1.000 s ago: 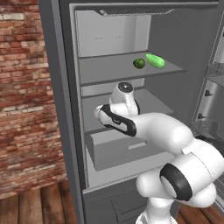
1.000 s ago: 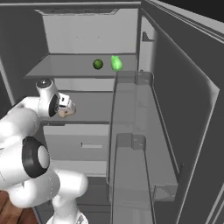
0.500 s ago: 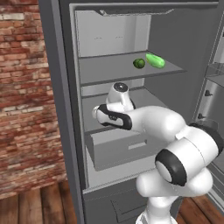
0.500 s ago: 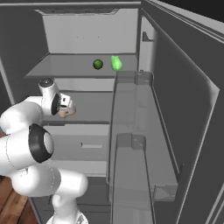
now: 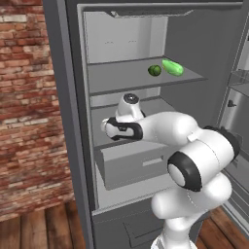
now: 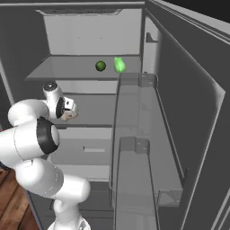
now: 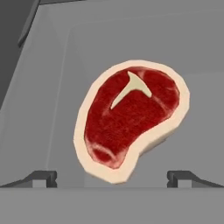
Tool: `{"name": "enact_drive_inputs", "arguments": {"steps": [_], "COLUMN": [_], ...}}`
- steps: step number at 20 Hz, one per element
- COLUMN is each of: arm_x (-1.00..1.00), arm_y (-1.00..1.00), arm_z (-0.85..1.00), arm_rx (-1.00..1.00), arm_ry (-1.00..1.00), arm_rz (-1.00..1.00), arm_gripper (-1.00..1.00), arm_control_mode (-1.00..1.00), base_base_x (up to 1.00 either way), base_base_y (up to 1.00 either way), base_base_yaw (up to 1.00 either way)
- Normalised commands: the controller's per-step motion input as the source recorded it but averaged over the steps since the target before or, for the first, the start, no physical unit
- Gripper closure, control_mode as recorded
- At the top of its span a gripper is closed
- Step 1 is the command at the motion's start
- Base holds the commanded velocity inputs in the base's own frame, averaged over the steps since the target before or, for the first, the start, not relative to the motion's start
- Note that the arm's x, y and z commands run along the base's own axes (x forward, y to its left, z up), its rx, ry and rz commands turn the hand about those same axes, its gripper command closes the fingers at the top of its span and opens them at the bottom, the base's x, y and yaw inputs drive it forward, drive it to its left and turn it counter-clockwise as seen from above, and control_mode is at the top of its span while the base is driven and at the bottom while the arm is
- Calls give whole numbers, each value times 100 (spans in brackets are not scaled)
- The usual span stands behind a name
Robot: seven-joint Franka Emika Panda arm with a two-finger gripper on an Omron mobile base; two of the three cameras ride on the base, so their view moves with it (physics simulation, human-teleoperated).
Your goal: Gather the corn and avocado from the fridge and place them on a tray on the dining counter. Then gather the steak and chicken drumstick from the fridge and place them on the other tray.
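Note:
The steak (image 7: 131, 118), red with a pale fat rim and a white bone mark, lies flat on the fridge's middle shelf (image 5: 155, 104). My gripper (image 7: 114, 177) is open, its fingertips (image 7: 43, 177) standing either side of the steak's near edge without touching it. In the base views the hand (image 5: 119, 129) reaches into the left of that shelf, with a tan edge of the steak (image 6: 68, 116) just under it. The dark green avocado (image 5: 154, 70) sits on the upper shelf beside a bright green oblong vegetable (image 5: 172, 67); I cannot tell if that is the corn. Chicken drumstick and trays are out of view.
The fridge door (image 6: 148, 148), with its grey bins, stands open on the right. A closed drawer (image 5: 131, 165) sits under the middle shelf. A brick wall (image 5: 24, 121) and wood floor lie to the left of the fridge.
The hand has edged a little left and lower over the middle shelf, and the elbow has risen and moved toward the fridge. The jaws have stayed open.

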Motion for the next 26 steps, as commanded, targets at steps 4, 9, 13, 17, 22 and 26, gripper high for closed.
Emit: {"name": "enact_drive_inputs", "arguments": {"steps": [4, 9, 13, 17, 22, 26], "arm_x": [21, 22, 18, 2, 0, -9], "arm_y": [8, 5, 6, 0, 0, 0], "arm_z": [-16, -17, -18, -25, -18, -7], "arm_rx": [0, 0, 0, 0, 0, 0], "arm_ry": [0, 0, 0, 0, 0, 0], "arm_rz": [-1, -1, -1, 0, 0, -1], "arm_gripper": [-100, -100, -100, 100, 100, 100], "arm_control_mode": [-100, -100, -100, -100, -100, -100], "base_base_x": [0, 0, 0, 0, 0, 0], "base_base_y": [0, 0, 0, 0, 0, 0], "base_base_yaw": [0, 0, 0, 0, 0, 0]}}
